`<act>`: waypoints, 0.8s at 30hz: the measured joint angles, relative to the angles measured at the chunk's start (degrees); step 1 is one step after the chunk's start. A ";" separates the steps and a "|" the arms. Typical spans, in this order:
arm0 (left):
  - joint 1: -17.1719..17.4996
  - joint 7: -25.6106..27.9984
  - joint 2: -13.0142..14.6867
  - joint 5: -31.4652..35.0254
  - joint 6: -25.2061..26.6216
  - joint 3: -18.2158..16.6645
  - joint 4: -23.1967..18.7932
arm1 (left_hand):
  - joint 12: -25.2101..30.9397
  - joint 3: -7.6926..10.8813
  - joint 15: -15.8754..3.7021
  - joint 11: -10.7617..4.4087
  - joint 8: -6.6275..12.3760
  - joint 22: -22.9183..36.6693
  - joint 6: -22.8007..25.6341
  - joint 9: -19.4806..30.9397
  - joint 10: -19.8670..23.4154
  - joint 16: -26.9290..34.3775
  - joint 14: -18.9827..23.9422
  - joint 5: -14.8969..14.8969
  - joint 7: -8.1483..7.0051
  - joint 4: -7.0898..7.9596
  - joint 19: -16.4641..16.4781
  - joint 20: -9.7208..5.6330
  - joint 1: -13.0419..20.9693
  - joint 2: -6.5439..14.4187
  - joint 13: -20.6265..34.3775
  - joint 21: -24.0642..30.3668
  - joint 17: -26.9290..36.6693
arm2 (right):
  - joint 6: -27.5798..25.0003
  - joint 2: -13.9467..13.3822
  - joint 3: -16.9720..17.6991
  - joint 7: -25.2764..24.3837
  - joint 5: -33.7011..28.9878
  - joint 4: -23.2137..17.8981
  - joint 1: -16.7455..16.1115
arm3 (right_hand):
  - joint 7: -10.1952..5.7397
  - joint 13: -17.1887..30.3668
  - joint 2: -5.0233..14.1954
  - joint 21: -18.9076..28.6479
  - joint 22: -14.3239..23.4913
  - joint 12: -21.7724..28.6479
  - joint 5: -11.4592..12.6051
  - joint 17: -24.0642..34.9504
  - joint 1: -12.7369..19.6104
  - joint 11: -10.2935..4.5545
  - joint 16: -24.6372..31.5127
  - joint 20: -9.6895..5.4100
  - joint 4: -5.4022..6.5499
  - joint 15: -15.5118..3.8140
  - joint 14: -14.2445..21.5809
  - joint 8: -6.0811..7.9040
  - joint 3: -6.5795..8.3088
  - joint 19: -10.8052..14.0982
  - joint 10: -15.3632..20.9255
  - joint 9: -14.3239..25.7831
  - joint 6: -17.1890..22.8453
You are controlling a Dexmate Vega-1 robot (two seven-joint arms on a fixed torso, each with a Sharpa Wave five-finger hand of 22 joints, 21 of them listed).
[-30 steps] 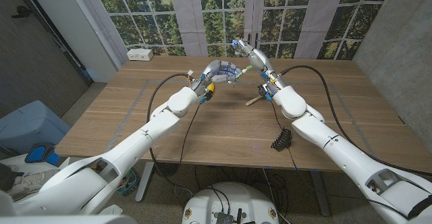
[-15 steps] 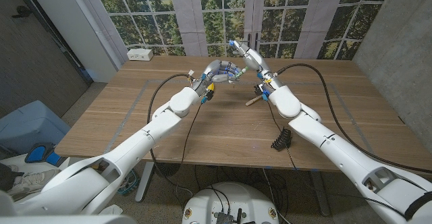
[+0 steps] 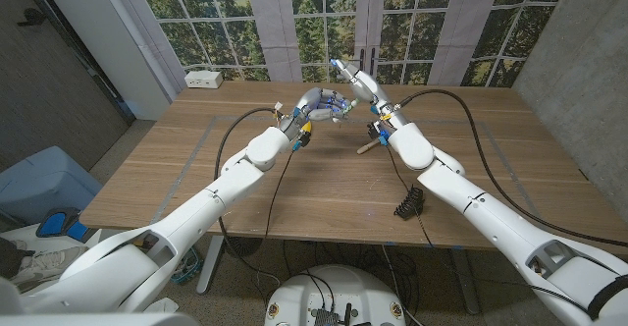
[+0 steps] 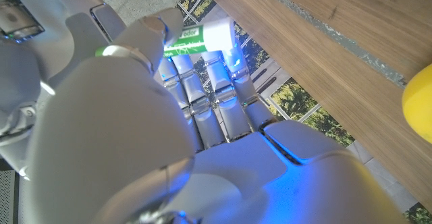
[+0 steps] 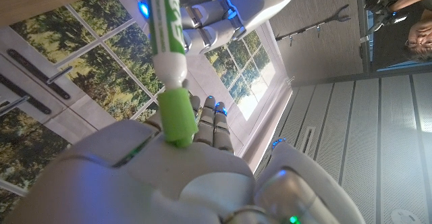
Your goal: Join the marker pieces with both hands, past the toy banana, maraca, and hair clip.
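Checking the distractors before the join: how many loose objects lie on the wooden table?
3 at least: a toy banana under the left forearm, a maraca beside the right forearm, and a black hair clip near the front edge; the arms may hide others.

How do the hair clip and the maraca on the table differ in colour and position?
The hair clip is black; the maraca is light wood-coloured. The hair clip lies near the front edge of the table, beside the right arm; the maraca lies farther back, close to that arm's wrist. Both rest on the table on the robot's right side, and neither is held.
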 measured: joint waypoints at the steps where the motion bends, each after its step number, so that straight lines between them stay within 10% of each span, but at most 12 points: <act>1: 0.00 0.00 0.00 0.00 0.00 -0.01 0.00 | -0.01 0.01 0.00 0.20 -0.01 0.02 0.23 -0.14 0.21 0.00 0.00 0.00 0.23 -0.01 0.00 0.00 0.00 0.00 -0.14 0.00 -0.11 | -0.08 0.00 0.00 -0.01 -0.07 0.00 0.00 | -0.07 -0.15 -0.47 0.00 0.00 0.00 0.00 -0.03 -0.47 0.00 0.00 0.00 -0.06 0.00 0.00 0.00 -0.06 0.00 0.00 0.00 -0.09; 24: 0.53 1.91 -0.70 0.22 -0.27 -0.38 -0.93 | -0.39 0.25 0.39 0.71 -0.44 -0.11 2.35 -1.91 0.71 -0.07 0.39 0.45 2.35 -0.24 0.84 -0.21 0.40 -0.41 -0.97 0.51 -0.67 | -2.68 -0.28 -2.27 -2.55 -4.86 -0.36 0.49 | 0.54 -1.54 -1.01 -1.06 -0.01 0.00 0.01 -1.57 -3.57 -0.31 0.22 0.40 -0.07 0.11 -0.52 -0.22 -0.54 0.42 -1.75 -0.28 -2.13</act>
